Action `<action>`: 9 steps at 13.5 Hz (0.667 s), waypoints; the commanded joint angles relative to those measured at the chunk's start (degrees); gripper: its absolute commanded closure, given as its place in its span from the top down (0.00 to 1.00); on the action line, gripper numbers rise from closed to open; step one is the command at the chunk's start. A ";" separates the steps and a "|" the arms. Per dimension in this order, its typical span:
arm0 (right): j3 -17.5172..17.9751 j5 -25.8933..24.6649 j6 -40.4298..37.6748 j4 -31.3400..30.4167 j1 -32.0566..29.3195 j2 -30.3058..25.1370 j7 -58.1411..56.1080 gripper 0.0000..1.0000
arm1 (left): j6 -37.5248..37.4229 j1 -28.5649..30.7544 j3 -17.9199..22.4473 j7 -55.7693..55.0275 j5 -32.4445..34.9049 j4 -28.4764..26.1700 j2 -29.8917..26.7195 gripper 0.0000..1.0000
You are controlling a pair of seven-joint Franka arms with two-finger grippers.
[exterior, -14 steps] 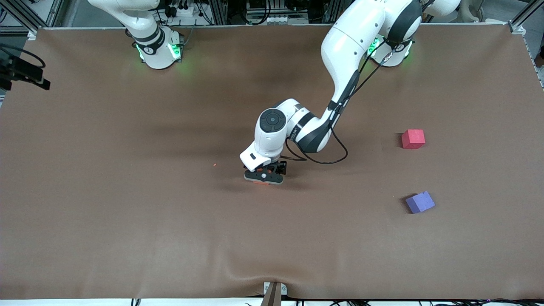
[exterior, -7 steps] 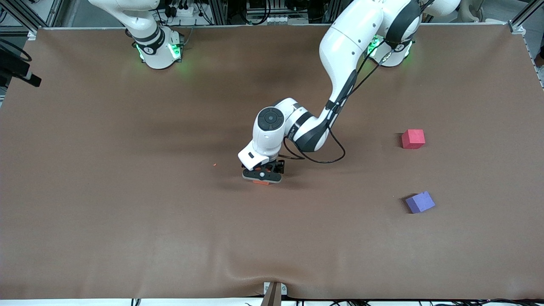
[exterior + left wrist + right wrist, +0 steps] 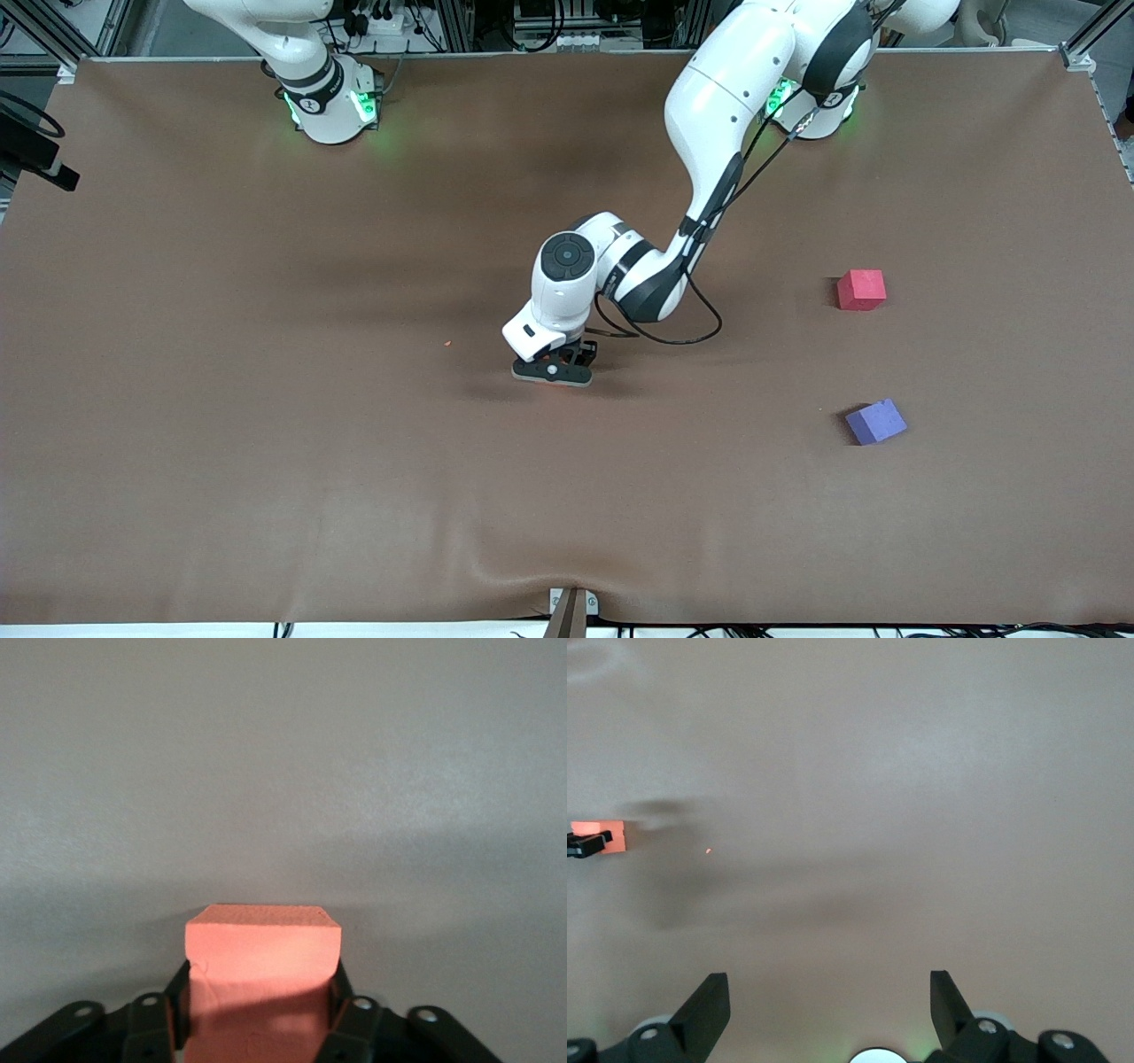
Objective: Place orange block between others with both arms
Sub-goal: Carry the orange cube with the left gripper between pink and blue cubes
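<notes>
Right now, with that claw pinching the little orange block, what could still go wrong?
The left claw grips most of the orange block, but the soft cube might tilt or slip when lifted. It must end between the red block and the purple block, which are small and light; a low swing could nudge either. The right claw waits open over the bare tabletop.

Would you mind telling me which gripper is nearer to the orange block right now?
Left. The left gripper is shut on the orange block at the middle of the table. The right gripper is open and well away from it, over bare table.
</notes>
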 commanded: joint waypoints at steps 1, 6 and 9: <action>-0.01 -1.09 -1.83 0.08 0.26 -0.62 0.96 1.00 | -3.12 0.15 2.12 -0.36 -0.08 1.02 -1.87 0.00; 0.16 -1.09 -2.36 0.08 0.52 -0.62 0.88 1.00 | -12.79 9.44 3.54 -0.28 -1.50 -0.90 -14.34 0.00; 0.07 -1.17 -2.80 0.08 0.44 -0.71 0.88 1.00 | -22.09 13.93 3.63 -0.53 -1.41 -1.18 -18.39 0.00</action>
